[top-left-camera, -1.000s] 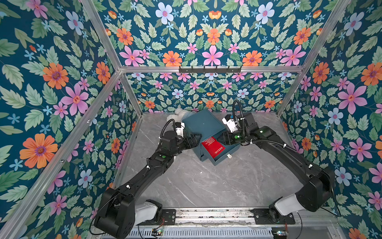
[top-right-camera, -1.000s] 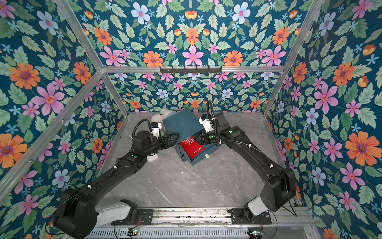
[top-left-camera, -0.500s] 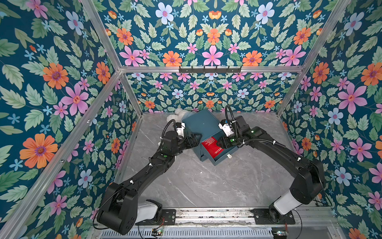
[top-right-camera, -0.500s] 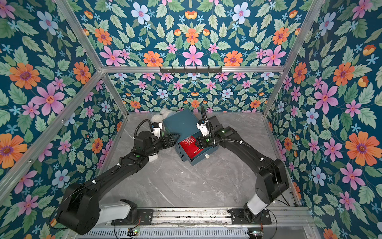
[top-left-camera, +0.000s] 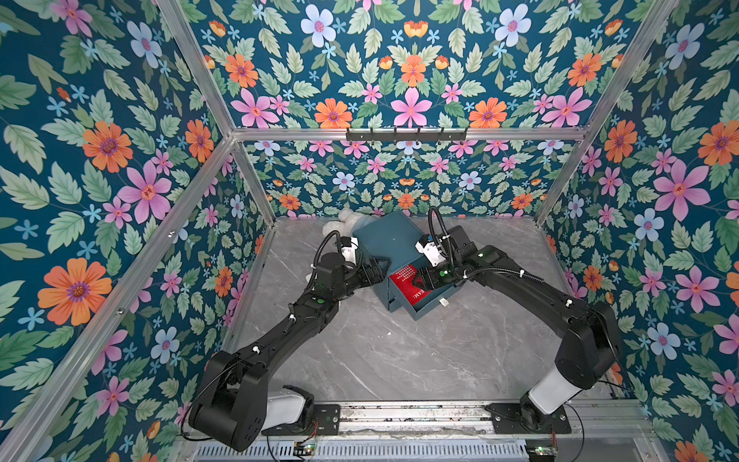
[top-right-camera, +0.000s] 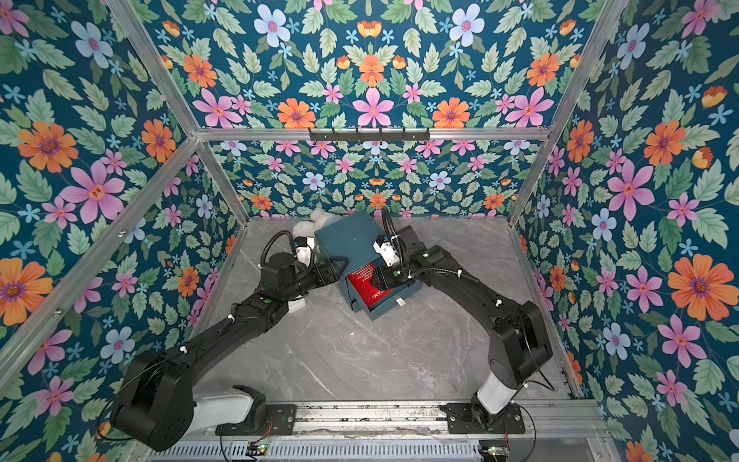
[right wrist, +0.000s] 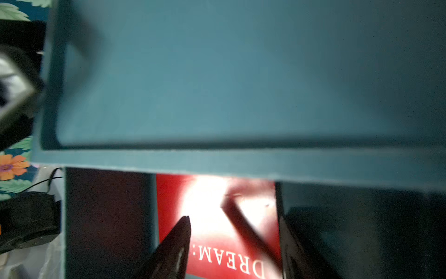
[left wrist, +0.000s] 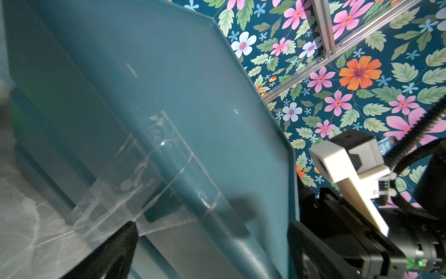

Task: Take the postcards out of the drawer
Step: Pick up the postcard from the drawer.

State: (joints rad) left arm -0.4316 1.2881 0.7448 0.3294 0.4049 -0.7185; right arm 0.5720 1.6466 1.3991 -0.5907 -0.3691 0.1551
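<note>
The postcards (top-left-camera: 402, 280) lie flat in the open drawer (top-left-camera: 424, 310), which stands out of the teal cabinet (top-left-camera: 388, 240) toward 5 o'clock in both top views. Only the top red card, printed DREAM, shows (right wrist: 212, 256); any cards beneath it are hidden. The right gripper (top-left-camera: 418, 280) is plainly the nearer one. It reaches in from 4 o'clock and hangs directly over the red face, with the card straight below its tips and partly under the cabinet's top edge. Its jaws are partly apart with nothing between them (right wrist: 233, 241); whether the tips touch the card I cannot tell. The card's long axis seems to run along the drawer's travel, from 11 to 5 o'clock, so a pull toward 5 o'clock looks like the way to free it. The left gripper (top-left-camera: 378, 266) sits at the cabinet's 8 o'clock side, its jaws spread fully and holding nothing, and probably steadies the cabinet.
</note>
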